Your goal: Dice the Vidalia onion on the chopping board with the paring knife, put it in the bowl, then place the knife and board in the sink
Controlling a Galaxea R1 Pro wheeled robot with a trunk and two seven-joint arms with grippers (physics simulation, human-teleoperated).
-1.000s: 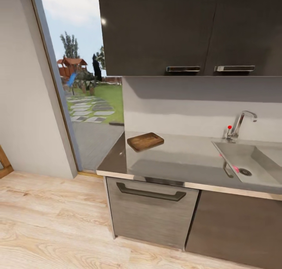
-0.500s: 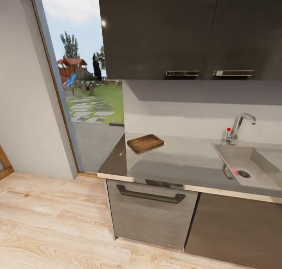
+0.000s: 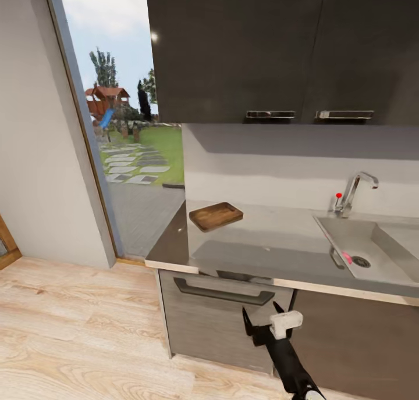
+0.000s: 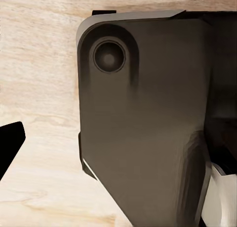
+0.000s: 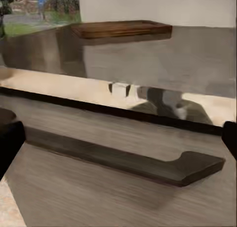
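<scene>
Head view: one chopping board [image 3: 216,216] on the countertop [image 3: 273,243], at 9 o'clock from one sink [image 3: 372,246]; onion lies in the basin. One right gripper [image 3: 265,324], new since earlier frame, fingers spread, holding nothing. Left claw: cannot tell.

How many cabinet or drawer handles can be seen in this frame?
3. Two chrome handles sit on the upper cabinets, the left handle and the right handle. One dark drawer handle is below the countertop. More may lie outside the frame to the right.
</scene>
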